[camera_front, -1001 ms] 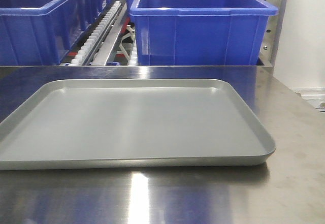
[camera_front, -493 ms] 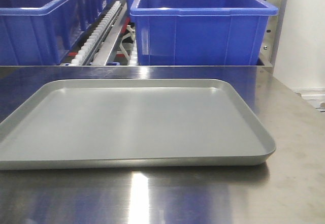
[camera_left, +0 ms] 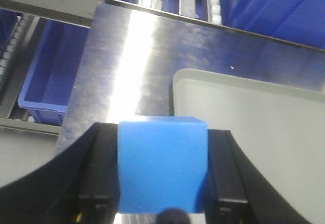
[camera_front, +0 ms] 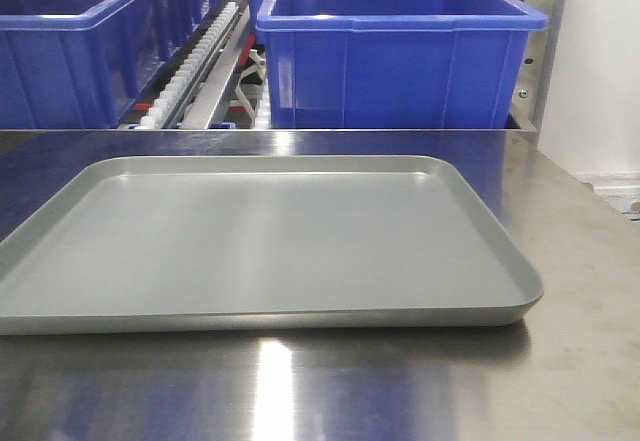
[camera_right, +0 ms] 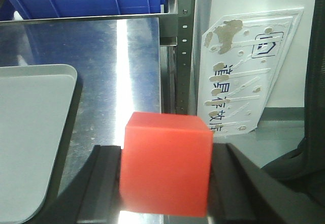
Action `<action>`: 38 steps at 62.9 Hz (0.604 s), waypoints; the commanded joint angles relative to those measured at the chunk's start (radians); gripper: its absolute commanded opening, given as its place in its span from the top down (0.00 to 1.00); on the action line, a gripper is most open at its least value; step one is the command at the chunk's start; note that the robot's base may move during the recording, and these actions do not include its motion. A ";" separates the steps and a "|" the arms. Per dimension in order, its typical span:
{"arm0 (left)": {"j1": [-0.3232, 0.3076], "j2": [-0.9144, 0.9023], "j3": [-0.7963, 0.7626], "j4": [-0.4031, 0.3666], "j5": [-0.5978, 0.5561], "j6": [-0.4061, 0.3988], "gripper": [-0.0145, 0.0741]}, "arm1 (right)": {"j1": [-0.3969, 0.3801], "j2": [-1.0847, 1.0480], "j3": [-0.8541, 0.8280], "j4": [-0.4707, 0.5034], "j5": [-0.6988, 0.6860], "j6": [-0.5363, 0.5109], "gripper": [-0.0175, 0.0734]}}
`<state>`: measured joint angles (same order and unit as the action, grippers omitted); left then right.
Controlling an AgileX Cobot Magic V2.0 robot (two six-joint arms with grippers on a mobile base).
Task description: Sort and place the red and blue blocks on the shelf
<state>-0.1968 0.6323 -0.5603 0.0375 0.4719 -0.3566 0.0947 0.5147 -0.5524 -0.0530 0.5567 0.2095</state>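
In the left wrist view my left gripper (camera_left: 161,170) is shut on the blue block (camera_left: 161,164), held above the steel table's left end beside the grey tray's corner. The right wrist view has my right gripper (camera_right: 166,170) shut on the red block (camera_right: 166,163), above the table's right edge. The shelf (camera_front: 200,56) with white roller rails stands behind the table in the front view, and its front rail (camera_left: 45,3) crosses the top of the left wrist view. Neither gripper nor block appears in the front view.
A shallow grey tray (camera_front: 480,301) lies on the steel table (camera_front: 580,261). Two large blue bins (camera_front: 400,51) (camera_front: 70,51) sit on the shelf. A perforated steel upright (camera_right: 183,41) and a white sign board (camera_right: 244,76) stand off the table's right edge.
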 commanded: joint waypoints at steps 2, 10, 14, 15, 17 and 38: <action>0.003 -0.003 -0.027 0.003 -0.091 -0.003 0.70 | -0.007 -0.001 -0.027 -0.010 -0.079 -0.005 0.75; 0.003 -0.003 -0.013 0.003 -0.092 -0.003 0.70 | -0.007 -0.001 -0.027 -0.010 -0.079 -0.005 0.75; 0.003 -0.012 0.003 0.003 -0.093 -0.003 0.70 | -0.007 -0.001 -0.027 -0.010 -0.079 -0.005 0.75; 0.003 -0.015 0.010 0.003 -0.095 -0.003 0.70 | -0.007 -0.001 -0.027 -0.010 -0.079 -0.005 0.75; 0.003 -0.021 0.020 0.003 -0.100 -0.003 0.70 | -0.007 -0.001 -0.027 -0.010 -0.079 -0.005 0.75; 0.003 -0.102 0.089 0.008 -0.120 -0.003 0.70 | -0.007 -0.001 -0.027 -0.010 -0.079 -0.005 0.75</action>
<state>-0.1950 0.5343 -0.4448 0.0389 0.4411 -0.3566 0.0947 0.5147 -0.5524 -0.0530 0.5567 0.2076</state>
